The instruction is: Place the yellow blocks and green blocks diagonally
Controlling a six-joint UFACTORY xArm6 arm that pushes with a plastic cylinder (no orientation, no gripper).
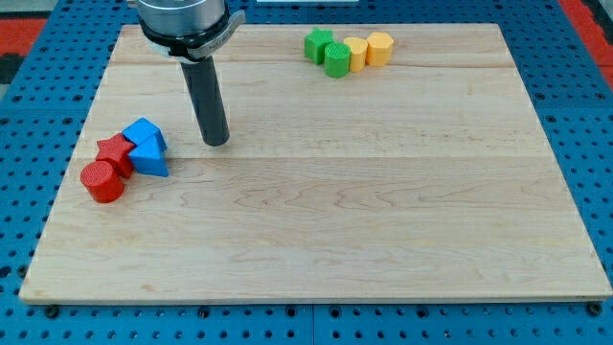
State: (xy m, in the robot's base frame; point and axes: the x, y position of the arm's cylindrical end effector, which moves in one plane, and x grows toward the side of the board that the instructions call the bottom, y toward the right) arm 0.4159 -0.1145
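You have no jaws here, only my tip on the tabletop; the green blocks and yellow blocks cluster well apart, toward the view's upper right.

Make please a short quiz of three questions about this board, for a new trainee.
1. True or false: my tip touches a green block.
2. Which colours are in the group near the view's top? A) red and blue B) green and yellow C) blue and yellow
3. Fill in: the red round block lies at the view's ____ side of the board.

Key:
1. False. My tip stands apart, just to the right of the blue blocks.
2. B. Two green blocks sit packed together with two yellow blocks.
3. Left, next to the other red block.
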